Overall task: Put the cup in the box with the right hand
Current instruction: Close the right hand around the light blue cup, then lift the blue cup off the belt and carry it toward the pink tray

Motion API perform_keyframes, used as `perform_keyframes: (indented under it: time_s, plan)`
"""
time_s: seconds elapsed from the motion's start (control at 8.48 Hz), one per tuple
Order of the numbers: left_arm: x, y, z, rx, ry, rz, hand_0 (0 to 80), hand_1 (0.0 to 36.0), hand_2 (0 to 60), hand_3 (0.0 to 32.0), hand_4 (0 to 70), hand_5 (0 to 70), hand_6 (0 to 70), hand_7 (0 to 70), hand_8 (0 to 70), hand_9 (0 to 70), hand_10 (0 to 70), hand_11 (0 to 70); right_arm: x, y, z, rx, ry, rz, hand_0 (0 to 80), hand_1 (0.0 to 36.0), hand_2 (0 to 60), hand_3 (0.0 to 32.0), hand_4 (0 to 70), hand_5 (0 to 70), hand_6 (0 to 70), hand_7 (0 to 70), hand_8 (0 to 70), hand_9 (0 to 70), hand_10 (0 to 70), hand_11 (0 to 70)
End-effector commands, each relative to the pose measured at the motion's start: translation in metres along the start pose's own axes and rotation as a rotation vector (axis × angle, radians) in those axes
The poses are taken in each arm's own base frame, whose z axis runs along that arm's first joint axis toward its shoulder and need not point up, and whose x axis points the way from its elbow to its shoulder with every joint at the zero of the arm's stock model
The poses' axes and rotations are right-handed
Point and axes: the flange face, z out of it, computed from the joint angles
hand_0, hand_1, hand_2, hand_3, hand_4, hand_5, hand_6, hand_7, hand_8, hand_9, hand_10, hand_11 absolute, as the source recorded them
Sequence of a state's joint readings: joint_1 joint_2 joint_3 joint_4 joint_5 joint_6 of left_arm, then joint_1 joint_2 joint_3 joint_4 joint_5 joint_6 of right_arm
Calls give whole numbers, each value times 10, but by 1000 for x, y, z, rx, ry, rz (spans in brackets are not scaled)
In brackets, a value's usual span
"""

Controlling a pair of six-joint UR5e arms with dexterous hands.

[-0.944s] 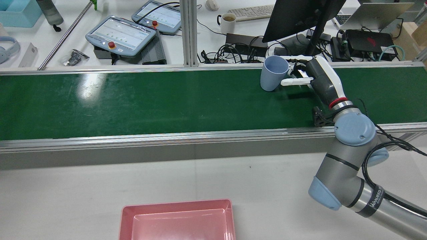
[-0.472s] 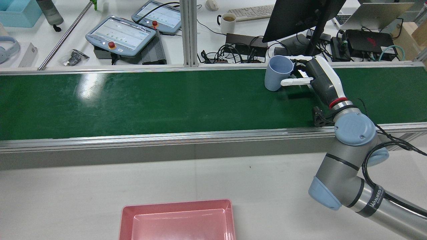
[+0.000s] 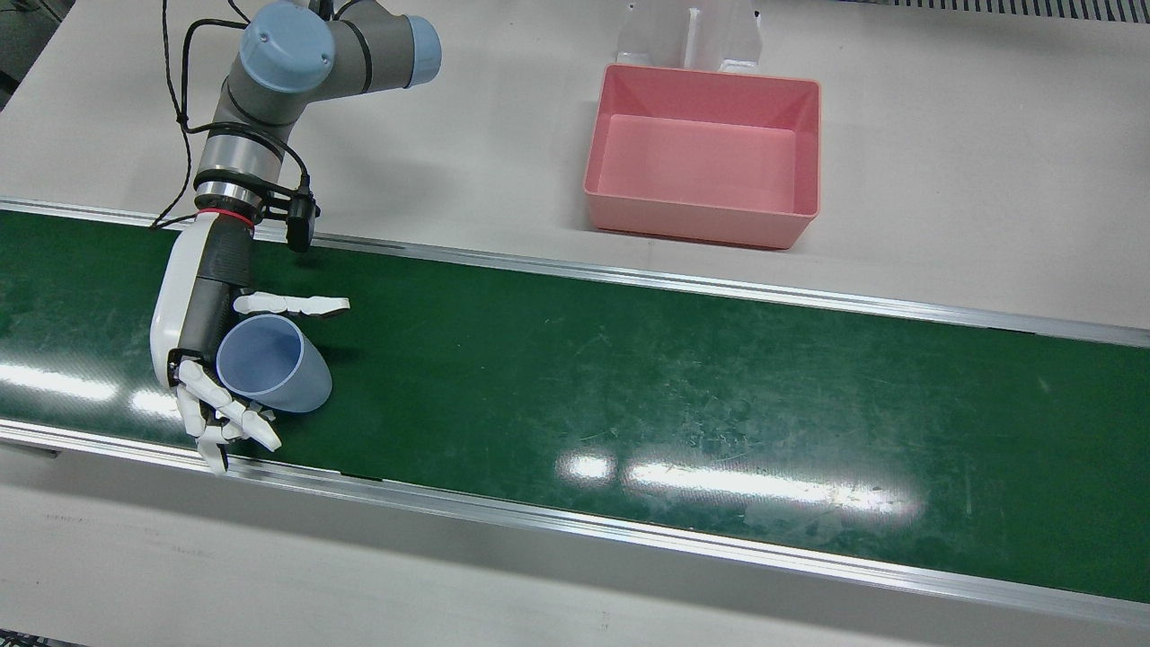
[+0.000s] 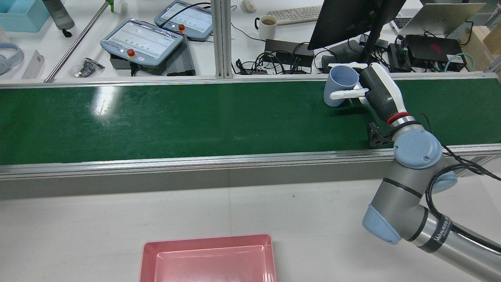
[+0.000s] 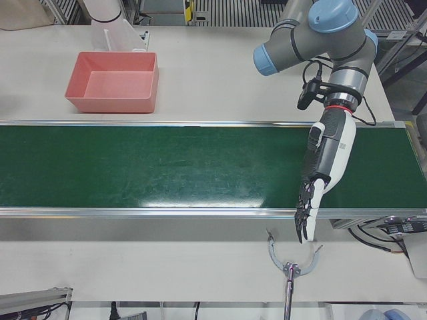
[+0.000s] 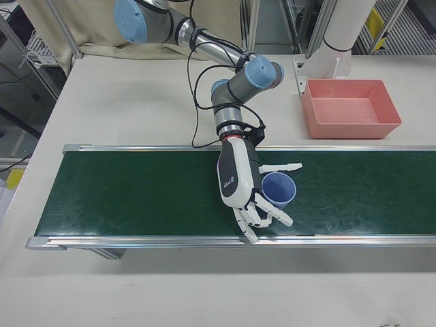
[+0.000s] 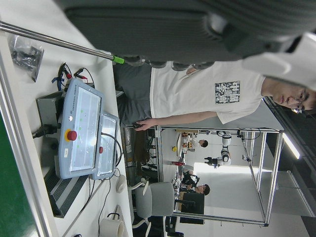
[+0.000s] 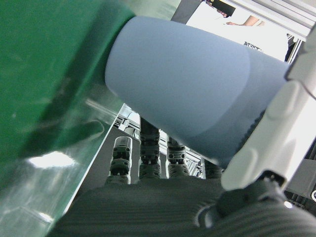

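- My right hand [image 3: 211,359] is still closing its fingers around the blue cup [image 3: 269,364], thumb on one side and the rest curling round the other. The grip is forming near the rim.
- In the front view the cup is at about 8 o'clock on the green belt [image 3: 629,377], close to the belt's near edge. It's upright, mouth up, base down.
- From the hand camera I can't tell for sure whether the base is touching the belt or just clear of it. Looks not lifted yet.
- The pink box [image 3: 705,153] is well apart from all this, on the white table [image 3: 943,180] past the belt's far rail, around 1 o'clock in that view. It's empty.
- Handling guess: plain plastic tumbler, no handle, so light and fairly stiff. The wall looks smooth, so I'd call it slippery, and it tapers towards the base, meaning a loose squeeze could let it slide out downwards.
- I'd keep the hold high under the rim, where it's widest, with thumb and fingers opposite each other. Doesn't look fragile, so a firm squeeze seems fine.
- The left hand [image 5: 325,163] hangs over the other end of the belt, fingers straight and a little apart, holding nothing.
- Still to do, as I read it: finish the grip, lift, carry over the rail, release in the box.
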State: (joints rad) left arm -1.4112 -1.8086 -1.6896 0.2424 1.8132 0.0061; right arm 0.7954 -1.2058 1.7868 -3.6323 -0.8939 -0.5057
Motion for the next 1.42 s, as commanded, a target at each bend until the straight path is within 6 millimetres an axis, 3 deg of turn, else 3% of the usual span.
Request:
perform_keyframes:
  time_s: [0.0,0.12,0.35,0.47,0.71,0.83,0.94,1.18,1.3]
  plan:
    - [0,0,0,-1,2,0,0,0,0,0,0,0,0,0,0,0,0,0,-3,-3,1,2,6,-5,504,148,95,0,512,56,274,700,312,553,137,202]
    - [0,0,0,-1,0,0,0,0,0,0,0,0,0,0,0,0,0,0,-8,-4,4,-3,7,-7,552,200,126,0,538,76,284,700,342,586,168,252]
    - [0,0,0,-1,0,0,0,0,0,0,0,0,0,0,0,0,0,0,-35,9,1,-32,-34,22,548,207,146,0,401,94,320,700,402,648,228,341]
    - [0,0,0,-1,0,0,0,0,0,0,0,0,0,0,0,0,0,0,-52,22,-7,-48,-48,25,546,208,137,0,339,99,313,700,403,651,237,355]
    - [0,0,0,-1,0,2,0,0,0,0,0,0,0,0,0,0,0,0,-96,62,-30,-117,-94,31,541,208,150,0,317,100,313,700,400,647,243,364]
    - [0,0,0,1,0,0,0,0,0,0,0,0,0,0,0,0,0,0,-108,83,-41,-171,-101,37,537,205,150,0,305,100,312,700,398,645,248,371]
    - [0,0,0,-1,0,0,0,0,0,0,0,0,0,0,0,0,0,0,-109,99,-45,-240,-54,29,533,203,155,0,299,99,311,700,395,643,251,375]
    - [0,1,0,-2,2,2,0,0,0,0,0,0,0,0,0,0,0,0,-114,146,-84,-369,-46,12,526,196,181,0,359,94,330,700,396,639,261,389]
    - [0,0,0,-1,0,0,0,0,0,0,0,0,0,0,0,0,0,0,-98,171,-102,-426,-17,7,524,200,199,0,347,94,335,700,394,635,256,382]
